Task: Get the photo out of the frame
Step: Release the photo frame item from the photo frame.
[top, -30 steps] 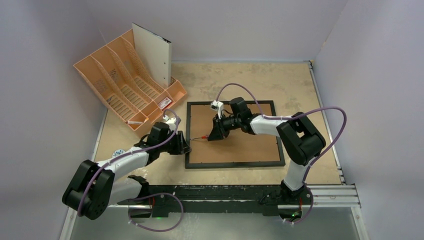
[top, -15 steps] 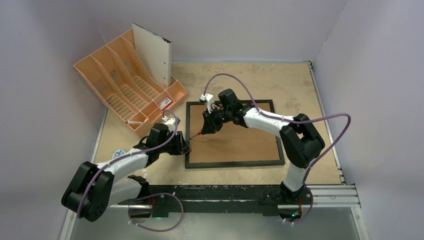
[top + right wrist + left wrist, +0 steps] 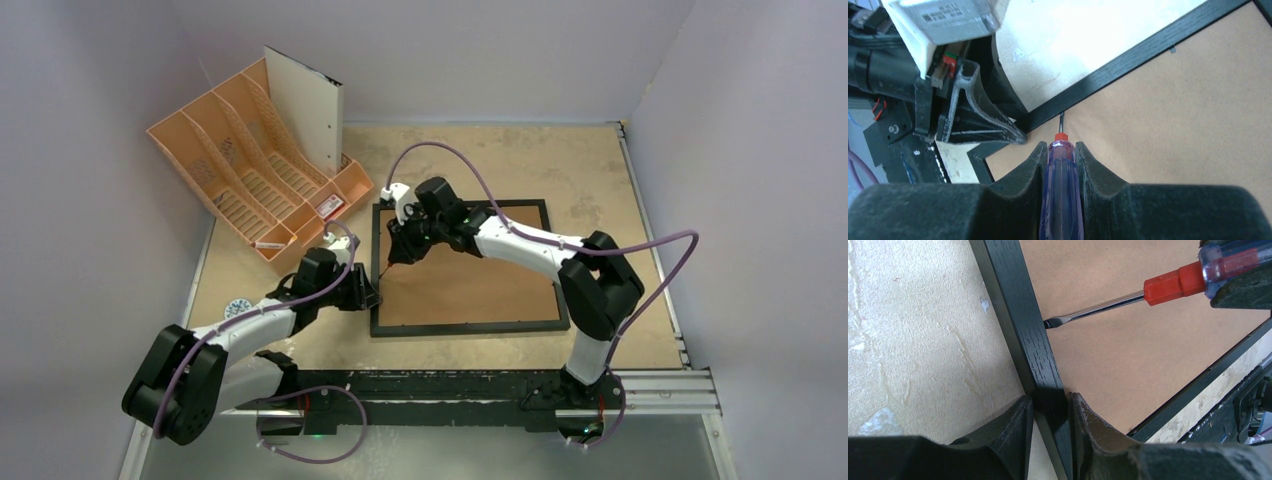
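Face down in the middle of the rough beige table point(image 3: 560, 170), between close pale walls, the frame point(image 3: 465, 327) looks light but stiff, its photo hidden under brown backing point(image 3: 480, 285), with the left claw point(image 3: 1050, 405) pinching its rail and the right claw point(image 3: 1062, 150) gripping a screwdriver point(image 3: 1168, 287) at the edge I'd pry.

The frame point(image 3: 460, 328) is finished in black with a fine wood grain, and its backing board point(image 3: 480, 285) in plain light brown. On the screwdriver point(image 3: 1168, 287) a clear blue-violet handle, a red collar and a bright steel shaft are seen. The surface point(image 3: 500, 160) is mottled beige with paler patches. The file organiser point(image 3: 230, 160) is coloured pale orange, with slotted dividers. The left gripper point(image 3: 1050, 402) and right gripper point(image 3: 1060, 150) are moulded in black.
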Robot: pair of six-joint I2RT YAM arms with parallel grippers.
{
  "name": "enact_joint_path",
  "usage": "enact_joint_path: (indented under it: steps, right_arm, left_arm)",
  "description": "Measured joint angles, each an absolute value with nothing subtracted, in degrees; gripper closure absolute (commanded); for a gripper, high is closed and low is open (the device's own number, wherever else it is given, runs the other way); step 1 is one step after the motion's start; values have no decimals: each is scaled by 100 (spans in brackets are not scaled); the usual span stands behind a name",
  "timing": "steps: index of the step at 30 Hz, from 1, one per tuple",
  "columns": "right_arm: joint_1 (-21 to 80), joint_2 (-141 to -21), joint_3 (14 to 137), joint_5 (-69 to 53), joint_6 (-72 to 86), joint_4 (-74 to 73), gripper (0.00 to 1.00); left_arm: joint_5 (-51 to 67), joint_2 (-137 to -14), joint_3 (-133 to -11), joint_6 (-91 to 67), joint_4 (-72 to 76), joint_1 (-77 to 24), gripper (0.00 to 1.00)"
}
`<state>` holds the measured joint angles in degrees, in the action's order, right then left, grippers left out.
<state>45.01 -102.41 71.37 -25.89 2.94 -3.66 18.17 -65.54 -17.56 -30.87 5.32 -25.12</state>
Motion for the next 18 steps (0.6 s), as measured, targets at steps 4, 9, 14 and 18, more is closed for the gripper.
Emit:
enact_joint_path:
  steps: [4,9,14,18]
  right_arm:
    - [4654,-10324,7325,-2290,410,-355,100]
    - [4864,-10508,7616,-1868,611,-296,100]
    - [4989,-10580,7754,-1507,766,-318,100]
    - [4974,-10508,7647,-1356,941,-279,100]
  left_arm:
    - [1806,-6539,-1739,-3087,554,-2512,100]
    - [1800,-6523,-1723,-3089,569,-2512,100]
    - [1798,-6512,-1723,-3089,565,-2512,100]
    - [1791,-6497,-1717,-3089,561,-2512,100]
